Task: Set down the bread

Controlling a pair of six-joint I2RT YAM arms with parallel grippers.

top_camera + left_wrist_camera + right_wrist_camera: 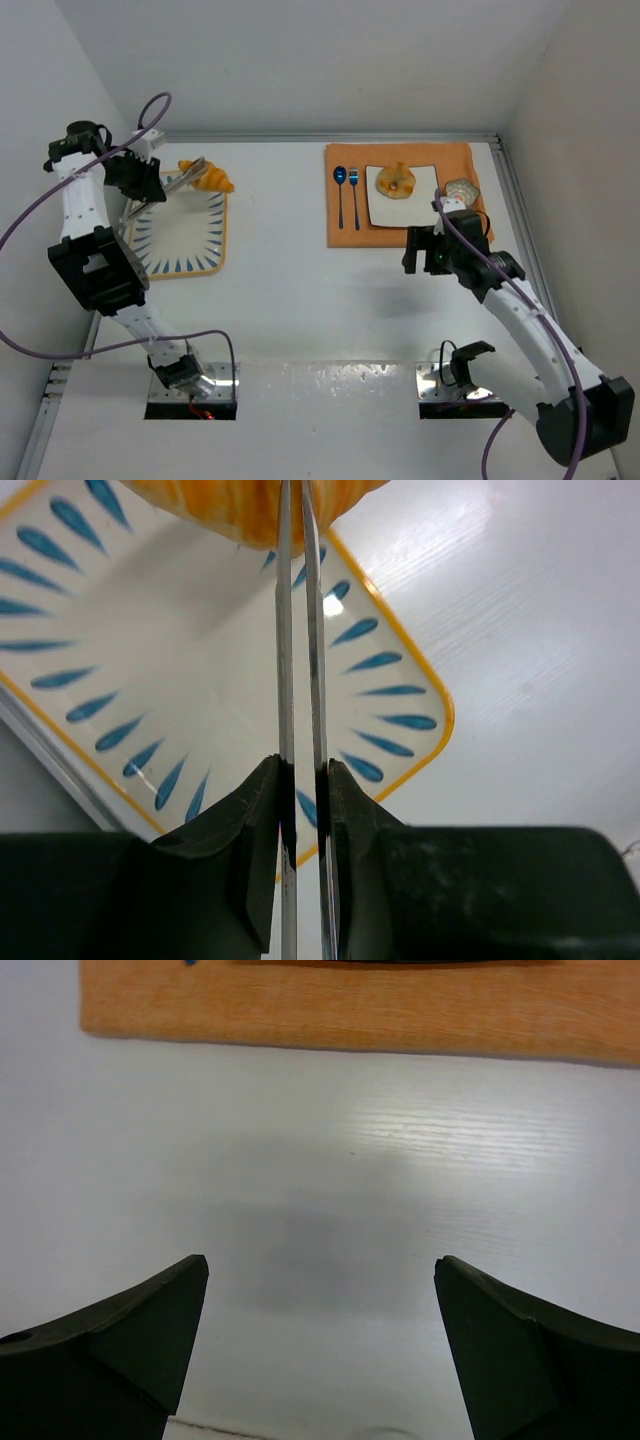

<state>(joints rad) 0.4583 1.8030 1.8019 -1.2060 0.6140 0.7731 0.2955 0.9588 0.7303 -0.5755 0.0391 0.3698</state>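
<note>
One left tool (152, 185) holds tongs (285, 630) pinching bread (212, 178) above a plate's (185, 238) corner.

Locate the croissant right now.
Top view, left side: the croissant is pinched in tongs held by the left gripper, at the patterned plate's far right corner.

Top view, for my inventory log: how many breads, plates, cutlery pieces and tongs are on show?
Breads: 2 (croissant, pastry)
Plates: 2 (patterned plate, white plate)
Cutlery: 2 (spoon, fork)
Tongs: 1
Total: 7
</note>
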